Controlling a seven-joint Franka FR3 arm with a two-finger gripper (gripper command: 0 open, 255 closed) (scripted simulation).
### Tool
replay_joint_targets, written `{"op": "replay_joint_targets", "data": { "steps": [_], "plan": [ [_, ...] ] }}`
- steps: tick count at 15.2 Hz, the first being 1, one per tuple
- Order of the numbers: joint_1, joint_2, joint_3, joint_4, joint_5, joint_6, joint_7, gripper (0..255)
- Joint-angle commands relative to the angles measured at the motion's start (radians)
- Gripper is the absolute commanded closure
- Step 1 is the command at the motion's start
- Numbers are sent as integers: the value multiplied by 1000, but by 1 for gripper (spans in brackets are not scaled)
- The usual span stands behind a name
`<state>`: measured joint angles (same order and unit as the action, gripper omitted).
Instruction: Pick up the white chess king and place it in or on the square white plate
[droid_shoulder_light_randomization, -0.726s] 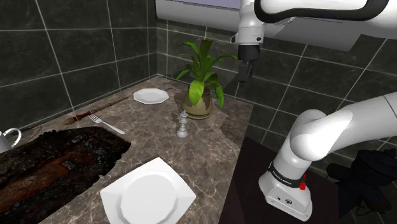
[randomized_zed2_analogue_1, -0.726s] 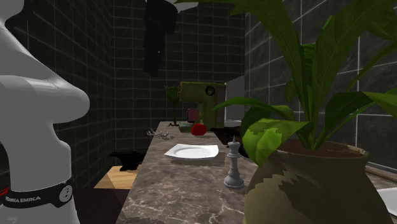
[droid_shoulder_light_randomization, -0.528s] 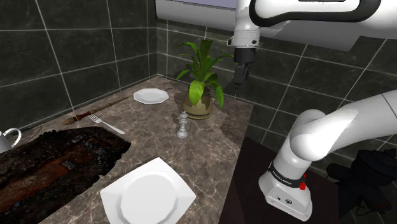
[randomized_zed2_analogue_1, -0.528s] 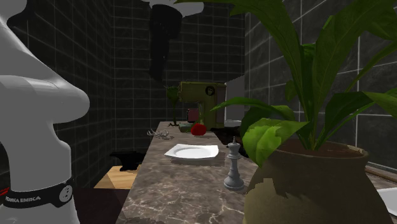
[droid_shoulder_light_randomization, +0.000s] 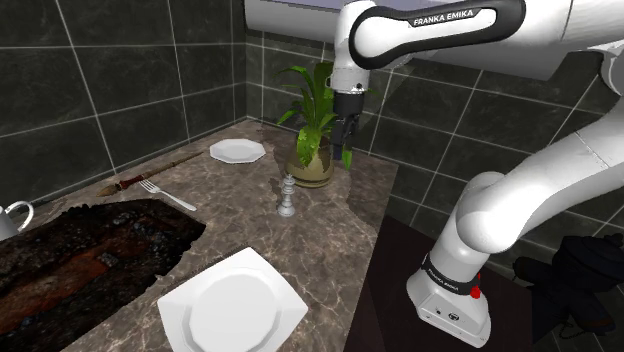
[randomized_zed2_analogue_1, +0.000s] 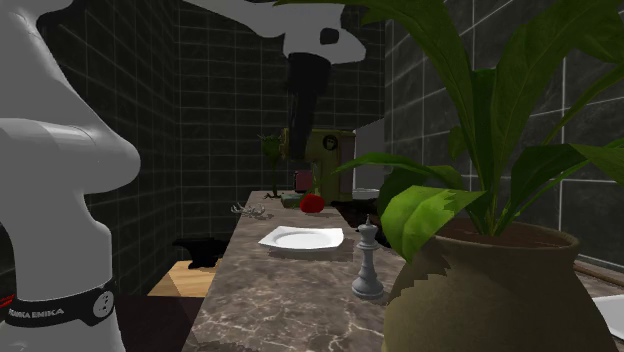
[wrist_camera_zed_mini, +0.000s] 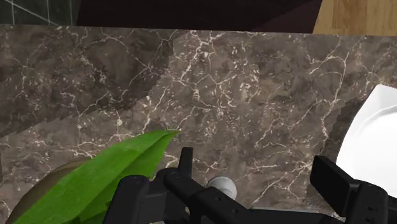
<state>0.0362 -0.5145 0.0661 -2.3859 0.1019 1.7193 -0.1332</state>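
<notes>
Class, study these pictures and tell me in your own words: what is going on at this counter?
A white robot arm is set to pick up the pale chess king, which stands upright on the marble counter beside a potted plant. The arm's black hand hangs in the air beside the plant's leaves, higher than the king, open and holding nothing. The square white plate lies apart from the king, with nothing on it yet.

Pincer (droid_shoulder_light_randomization: 347, 158) lower and further toward the shoulder view's left, now before the plant (droid_shoulder_light_randomization: 310, 141).
</notes>
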Motion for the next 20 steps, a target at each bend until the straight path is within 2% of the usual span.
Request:
{"op": "replay_joint_targets", "data": {
  "steps": [1,12,20],
  "plan": [
    [5,75,14,14,9,76,11,0],
    [25,462,62,191,13,349,63,0],
    [31,519,68,141,14,458,66,0]
  ]
}}
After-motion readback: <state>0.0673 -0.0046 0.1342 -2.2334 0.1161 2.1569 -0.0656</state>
